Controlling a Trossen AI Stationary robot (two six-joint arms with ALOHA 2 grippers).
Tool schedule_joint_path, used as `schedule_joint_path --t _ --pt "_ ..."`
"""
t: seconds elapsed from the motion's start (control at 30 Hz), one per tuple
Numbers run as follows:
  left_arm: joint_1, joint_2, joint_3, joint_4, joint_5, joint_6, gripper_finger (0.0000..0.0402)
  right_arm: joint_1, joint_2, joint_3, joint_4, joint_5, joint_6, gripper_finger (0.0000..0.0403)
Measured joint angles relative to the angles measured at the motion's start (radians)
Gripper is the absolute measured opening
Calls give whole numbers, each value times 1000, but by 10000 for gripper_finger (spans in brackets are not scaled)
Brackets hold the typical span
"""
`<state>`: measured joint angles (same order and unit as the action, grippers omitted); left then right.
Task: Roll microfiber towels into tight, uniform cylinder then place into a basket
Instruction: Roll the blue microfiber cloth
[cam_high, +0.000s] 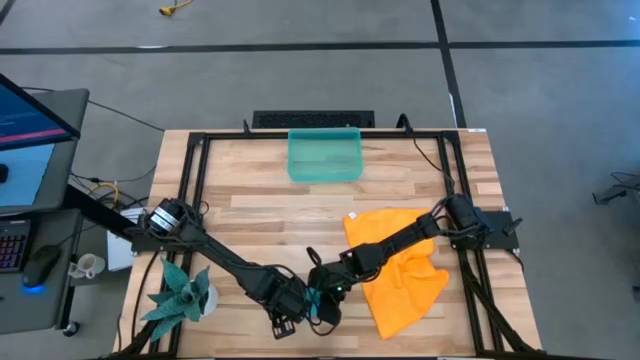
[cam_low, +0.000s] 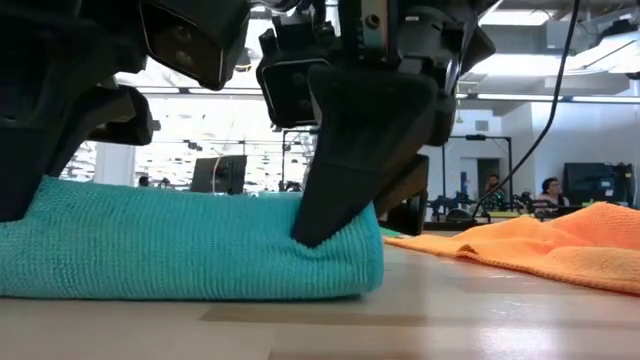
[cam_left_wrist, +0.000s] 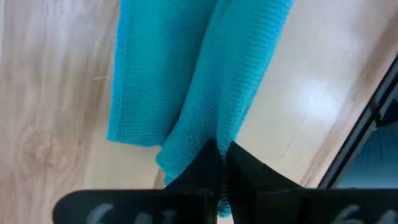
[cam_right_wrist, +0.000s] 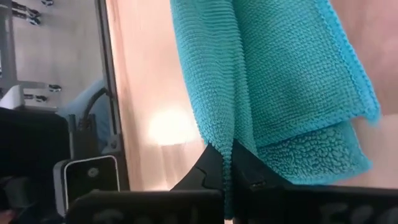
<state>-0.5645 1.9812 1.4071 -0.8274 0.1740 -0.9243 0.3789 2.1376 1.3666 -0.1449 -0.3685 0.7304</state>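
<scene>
The teal-blue microfiber towel (cam_low: 190, 245) lies folded into a thick, long bundle on the table's near middle. In the high view both arms cover it almost fully. My left gripper (cam_left_wrist: 222, 167) and my right gripper (cam_right_wrist: 227, 165) are both shut on it, the left toward its left end and the right (cam_low: 335, 215) at its right end. The orange towel (cam_high: 400, 272) lies spread and rumpled flat on the table to the right, under my right arm. The teal-green basket (cam_high: 324, 156) stands at the far middle. My left gripper pinches a raised fold of the teal towel (cam_left_wrist: 214, 134) between its two fingers, coming from above and pointing steeply down. The towel runs away from the fingers along the table and rests on the wood. My right gripper pinches a ridge of the teal towel (cam_right_wrist: 231, 134) between its two fingers, near the end with the hemmed edge (cam_right_wrist: 357, 74). Several layers show beside the fingers. The fingers slant down from the table's right side, and the bundle lies on the table.
A teal spiky plant figure (cam_high: 182, 295) stands at the near left. Black frame rails (cam_high: 190, 190) run along the table's sides. Bare wood lies between the basket and the arms. A desk with a monitor (cam_high: 25, 115) stands off the left edge.
</scene>
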Motion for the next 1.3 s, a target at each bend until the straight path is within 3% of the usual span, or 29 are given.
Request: schedule_joint_path --t 0.47,0.93,1.3 --pt "-9 0 0 -28 -52 4 4 -53 -6 0 -16 74 -7 15" --pt "-61 0 0 -83 -241 -25 4 -96 -32 1 -5 94 -58 15" --pt "-64 1 0 -82 -309 -5 4 -162 -21 3 -30 154 0 12"
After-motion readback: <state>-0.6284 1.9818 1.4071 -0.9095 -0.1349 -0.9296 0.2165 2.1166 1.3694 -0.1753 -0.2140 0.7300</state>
